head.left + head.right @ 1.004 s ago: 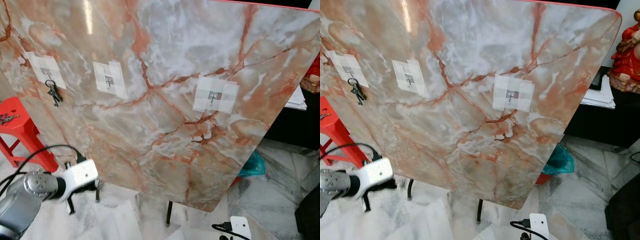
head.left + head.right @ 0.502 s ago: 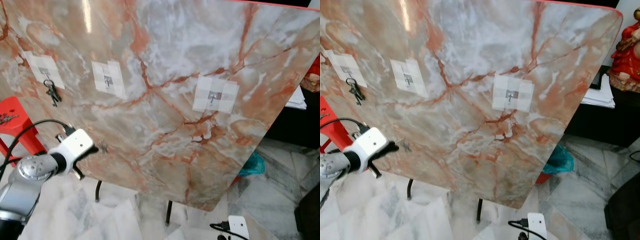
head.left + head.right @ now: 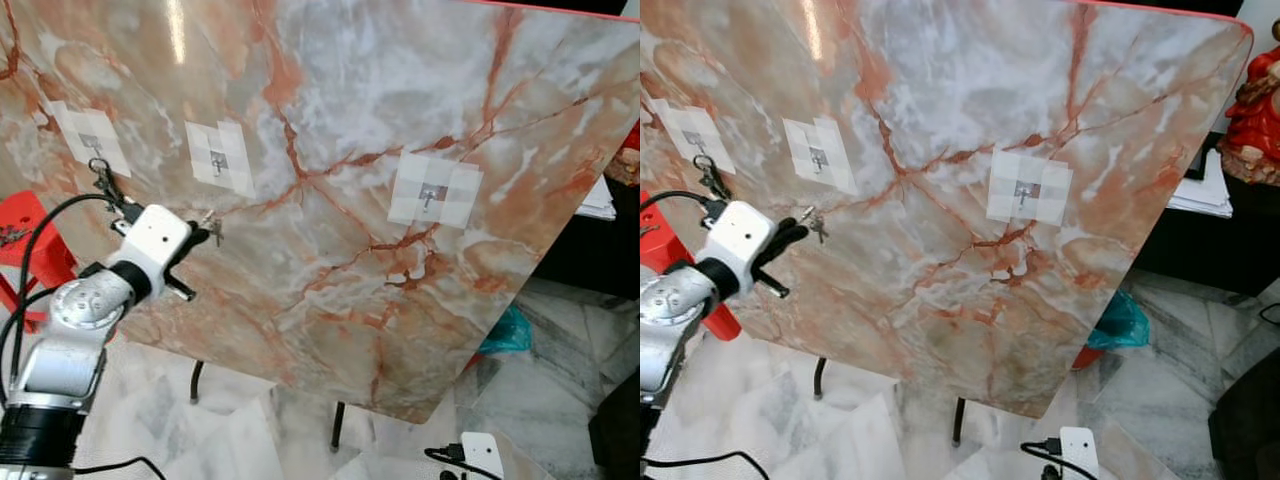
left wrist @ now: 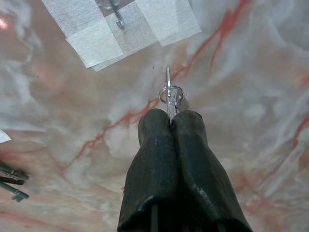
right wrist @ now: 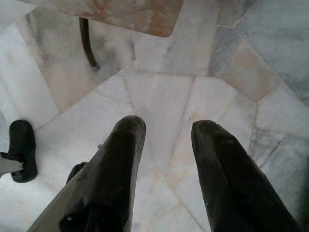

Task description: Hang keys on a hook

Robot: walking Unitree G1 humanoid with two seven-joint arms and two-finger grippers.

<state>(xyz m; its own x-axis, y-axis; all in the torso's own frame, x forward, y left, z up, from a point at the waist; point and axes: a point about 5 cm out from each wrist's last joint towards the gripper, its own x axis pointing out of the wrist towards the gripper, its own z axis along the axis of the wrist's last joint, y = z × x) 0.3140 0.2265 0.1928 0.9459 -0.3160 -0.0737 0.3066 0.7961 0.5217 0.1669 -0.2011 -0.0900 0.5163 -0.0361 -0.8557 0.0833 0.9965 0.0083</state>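
A small set of keys (image 4: pixel 170 94) sits pinched in my left pincer (image 4: pixel 171 121), held in front of the tilted marble surface (image 3: pixel 350 120) just below the middle taped hook (image 3: pixel 218 160), while my right pincer (image 5: pixel 164 130) hangs spread over the floor (image 5: pixel 164 87).

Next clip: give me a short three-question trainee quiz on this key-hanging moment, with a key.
1. True or false: the left hand is shut on a key ring.
2. Which taped hook is that key ring nearest? A) the left hook B) the middle hook C) the right hook
3. Fill in: the right hand hangs open over the marble ______.

Key: 1 true; 2 B; 3 floor.
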